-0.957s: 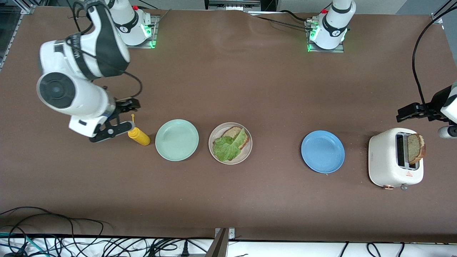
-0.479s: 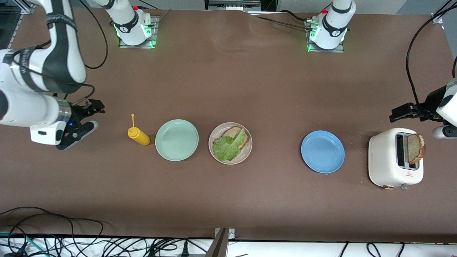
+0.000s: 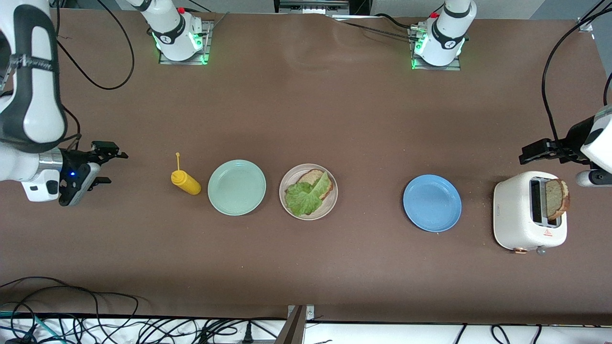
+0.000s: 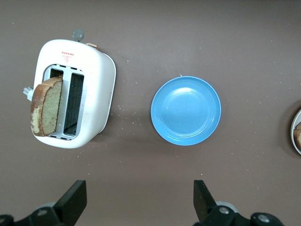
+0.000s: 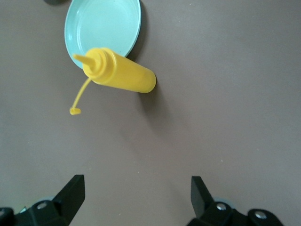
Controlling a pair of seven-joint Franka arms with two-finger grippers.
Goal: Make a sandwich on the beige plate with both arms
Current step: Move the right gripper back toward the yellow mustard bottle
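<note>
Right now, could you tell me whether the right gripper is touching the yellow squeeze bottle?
Apart: the front view shows bare table between the open right gripper and the yellow squeeze bottle.

Green lettuce (image 3: 306,196) on speckled brown bread (image 3: 313,179), beige plate (image 3: 330,206); mint plate (image 3: 236,187), blue plate (image 3: 432,203), yellow bottle (image 3: 186,182), seemingly off-white toaster (image 3: 519,215).

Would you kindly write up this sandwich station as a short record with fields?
beige plate: holds bread slice under lettuce leaf
second bread slice: standing in toaster
mint-green plate: bare, beside yellow squeeze bottle
blue plate: bare
left claw: open, over table near toaster
right claw: open, holding nothing, at right arm's end
</note>
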